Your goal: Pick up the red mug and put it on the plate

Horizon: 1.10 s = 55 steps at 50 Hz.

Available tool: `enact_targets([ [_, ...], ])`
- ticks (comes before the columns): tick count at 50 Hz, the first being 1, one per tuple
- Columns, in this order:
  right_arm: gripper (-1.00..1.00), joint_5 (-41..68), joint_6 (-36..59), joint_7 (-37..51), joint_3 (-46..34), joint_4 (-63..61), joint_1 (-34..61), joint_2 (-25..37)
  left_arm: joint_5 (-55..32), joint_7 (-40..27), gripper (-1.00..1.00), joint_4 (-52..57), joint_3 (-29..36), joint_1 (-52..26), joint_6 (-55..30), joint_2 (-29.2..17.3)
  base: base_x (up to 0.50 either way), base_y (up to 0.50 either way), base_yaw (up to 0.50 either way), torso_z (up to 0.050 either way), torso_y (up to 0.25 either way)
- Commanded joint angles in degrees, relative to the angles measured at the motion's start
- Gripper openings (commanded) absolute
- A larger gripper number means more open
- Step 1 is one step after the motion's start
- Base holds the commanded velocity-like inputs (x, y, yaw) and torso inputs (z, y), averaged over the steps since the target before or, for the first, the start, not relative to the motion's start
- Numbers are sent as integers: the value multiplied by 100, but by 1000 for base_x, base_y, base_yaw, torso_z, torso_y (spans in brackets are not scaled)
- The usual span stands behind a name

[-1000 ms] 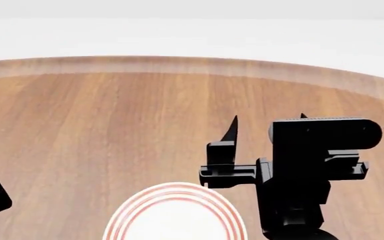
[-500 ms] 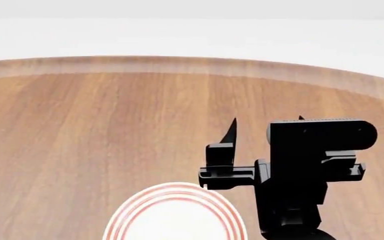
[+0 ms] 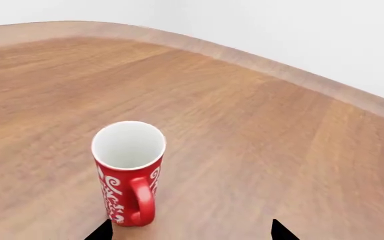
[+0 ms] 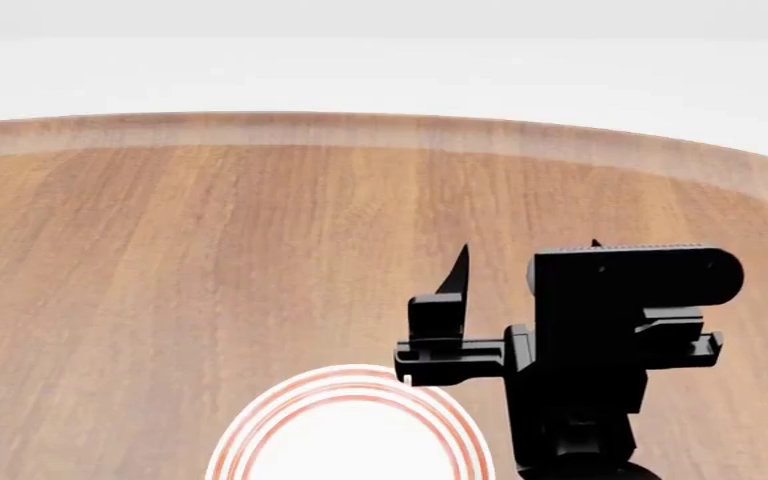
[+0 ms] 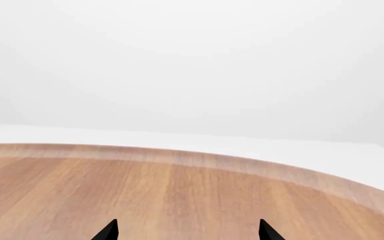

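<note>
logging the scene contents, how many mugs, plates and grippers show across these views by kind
red mug: 1
plate: 1
wooden table: 1
grippers: 2, the left gripper and the right gripper, both open
total: 5
</note>
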Motion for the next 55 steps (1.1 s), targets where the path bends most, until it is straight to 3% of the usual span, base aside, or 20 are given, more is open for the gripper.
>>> enact_targets([
  [1,100,16,-78,4,-42,63,-32,11,118,48,100,-816,35,-389,196,-126,0,0,0,0,0],
  [36,100,71,-235,42,-147,201,-82,57,324,205,100,-2875,83,-1407,733,-447,0,0,0,0,0],
  [55,100,115,-283,73,-193,219,-110,82,390,521,100,-4687,82,-2282,1210,-714,0,0,0,0,0],
])
